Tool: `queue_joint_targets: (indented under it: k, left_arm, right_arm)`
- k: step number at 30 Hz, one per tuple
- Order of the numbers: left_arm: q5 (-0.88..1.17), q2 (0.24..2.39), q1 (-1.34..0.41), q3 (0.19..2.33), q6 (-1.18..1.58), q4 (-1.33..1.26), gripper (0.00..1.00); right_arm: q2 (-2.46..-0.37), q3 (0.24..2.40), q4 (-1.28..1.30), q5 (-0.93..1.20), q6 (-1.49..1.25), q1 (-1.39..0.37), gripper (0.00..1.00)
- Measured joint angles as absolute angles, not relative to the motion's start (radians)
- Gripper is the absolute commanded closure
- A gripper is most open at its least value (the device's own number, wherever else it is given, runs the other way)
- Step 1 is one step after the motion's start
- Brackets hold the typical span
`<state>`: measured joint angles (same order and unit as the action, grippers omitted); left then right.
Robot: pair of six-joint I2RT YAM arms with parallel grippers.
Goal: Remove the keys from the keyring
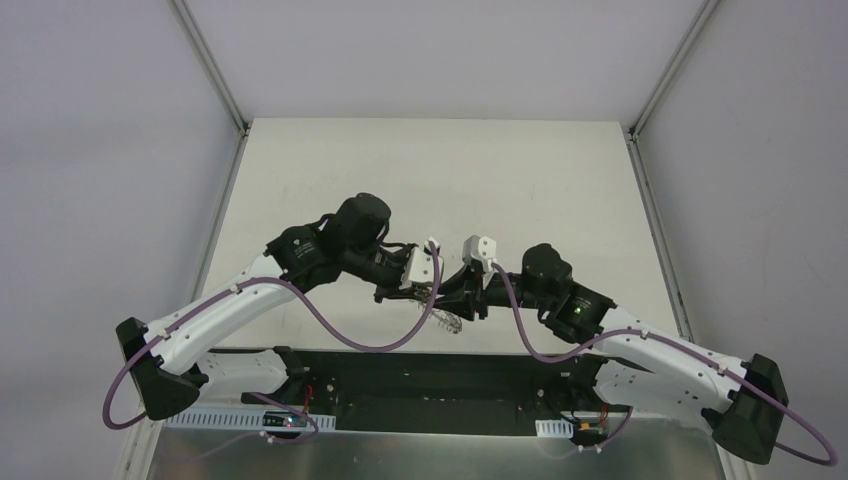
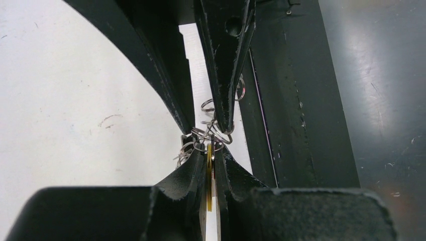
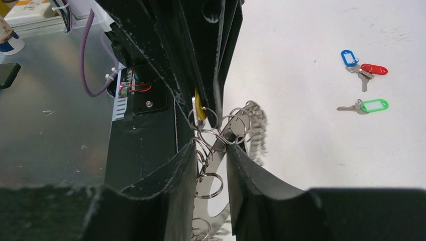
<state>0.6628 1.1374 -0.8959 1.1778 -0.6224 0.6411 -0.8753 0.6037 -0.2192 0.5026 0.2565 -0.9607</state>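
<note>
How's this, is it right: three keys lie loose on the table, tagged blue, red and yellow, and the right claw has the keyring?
Not quite. The third loose one is the green-tagged key, not yellow, as the right wrist view shows. The yellow-tagged key is pinched in the left claw. The right claw does not have the keyring yet.
</note>
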Motion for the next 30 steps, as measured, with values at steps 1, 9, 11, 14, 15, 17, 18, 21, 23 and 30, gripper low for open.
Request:
queue_joint_targets:
  k: [1,9,11,14,15,17,18,21,23,30]
  left_arm:
    - [0.668,1.137,-0.896,1.177,-0.622,0.641,1.0]
    - [0.68,1.136,-0.896,1.162,-0.626,0.641,1.0]
    - [0.68,1.135,-0.896,1.162,-0.629,0.641,1.0]
    - [0.68,1.131,-0.896,1.162,-0.632,0.641,1.0]
    - [0.68,1.13,-0.896,1.162,-0.633,0.641,1.0]
    - [0.68,1.128,-0.896,1.162,-0.636,0.641,1.0]
    - [0.68,1.128,-0.896,1.162,-0.638,0.641,1.0]
    - [0.68,1.128,-0.896,1.162,-0.64,0.641,1.0]
    - [0.68,1.128,-0.896,1.162,-0.64,0.641,1.0]
    - [0.682,1.127,-0.896,1.162,-0.641,0.641,1.0]
  right_arm:
    - [-0.881,0.607,-0.219,0.503,0.26,-0.962,0.66]
    - [-0.892,0.619,-0.205,0.501,0.285,-0.973,0.65]
    - [-0.88,0.619,-0.191,0.499,0.292,-0.973,0.64]
    - [-0.852,0.619,-0.167,0.492,0.304,-0.973,0.63]
    - [-0.846,0.619,-0.163,0.49,0.307,-0.973,0.63]
    - [-0.837,0.619,-0.157,0.487,0.315,-0.973,0.62]
    - [-0.835,0.619,-0.155,0.486,0.32,-0.973,0.62]
    - [-0.836,0.629,-0.133,0.487,0.333,-0.973,0.61]
    - [-0.841,0.641,-0.121,0.487,0.343,-0.973,0.61]
    - [-0.885,0.694,-0.107,0.496,0.372,-0.973,0.62]
